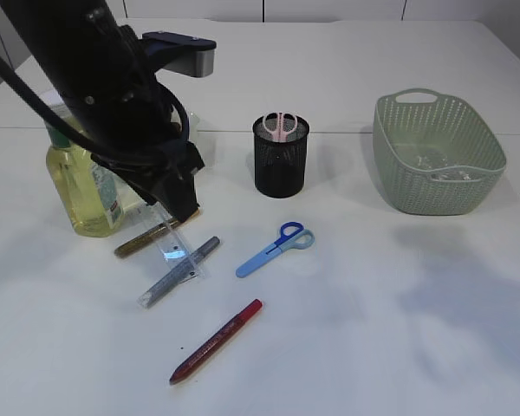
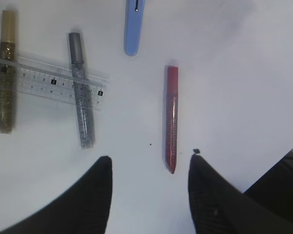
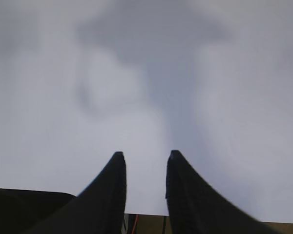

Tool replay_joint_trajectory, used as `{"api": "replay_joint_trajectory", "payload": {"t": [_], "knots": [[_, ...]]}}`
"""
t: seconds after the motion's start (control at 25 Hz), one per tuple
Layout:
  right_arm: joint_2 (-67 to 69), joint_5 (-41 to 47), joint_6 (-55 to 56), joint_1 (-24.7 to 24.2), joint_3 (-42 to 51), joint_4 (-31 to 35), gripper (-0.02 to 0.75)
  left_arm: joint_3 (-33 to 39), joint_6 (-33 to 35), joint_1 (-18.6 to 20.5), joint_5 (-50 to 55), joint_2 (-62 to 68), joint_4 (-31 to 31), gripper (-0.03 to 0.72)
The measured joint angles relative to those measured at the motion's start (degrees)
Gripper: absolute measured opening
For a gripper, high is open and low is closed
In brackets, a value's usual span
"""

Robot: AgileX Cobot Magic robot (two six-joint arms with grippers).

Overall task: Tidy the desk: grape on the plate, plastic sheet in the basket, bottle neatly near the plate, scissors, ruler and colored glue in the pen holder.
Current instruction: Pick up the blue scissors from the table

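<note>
White bench (image 1: 373, 329), left gripper (image 2: 149, 163) jaws apart and empty above red glue (image 2: 171, 117), right gripper (image 3: 144, 157) jaws narrowly parted over bare surface, clear ruler (image 2: 44, 84) under gold glue (image 2: 6, 73) and silver glue (image 2: 81, 92), blue scissors (image 1: 276, 249) before pen holder (image 1: 281, 156), plastic sheet (image 1: 438, 165) in basket (image 1: 399, 186).

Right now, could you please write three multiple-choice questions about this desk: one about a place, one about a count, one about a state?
1. Where do the pink scissors stand?
A. in the black pen holder
B. in the green basket
C. flat on the desk

2. How many glue sticks lie on the desk?
A. one
B. three
C. five

3. What is the left gripper doing?
A. holding the ruler
B. holding the blue scissors
C. open, holding nothing

Answers:
1 A, the pink handles stick out of the holder.
2 B, a gold stick, a silver stick and a red stick.
3 C, only the desk and the red stick show between its fingers.
</note>
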Motion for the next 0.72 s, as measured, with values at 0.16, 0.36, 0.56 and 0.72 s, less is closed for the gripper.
{"api": "replay_joint_trajectory", "payload": {"t": [0.16, 0.36, 0.56, 0.72], "knots": [[3.4, 0.0, -1.4, 0.0, -0.1, 1.3, 0.239, 0.0, 0.0, 0.0, -0.6, 0.5, 0.1, 0.372], [7.4, -2.5, -5.2, 0.0, -0.1, 4.5, 0.239, 0.0, 0.0, 0.0, -1.5, 0.5, 0.1, 0.372], [9.3, -5.0, -6.5, -0.2, -0.1, 3.9, 0.239, 0.0, 0.1, 0.0, -2.2, 0.5, 0.1, 0.372], [9.4, -6.9, -6.7, -4.9, -0.1, 4.0, 0.239, 0.0, 0.1, 0.0, -2.3, 0.5, 0.1, 0.372]]}}
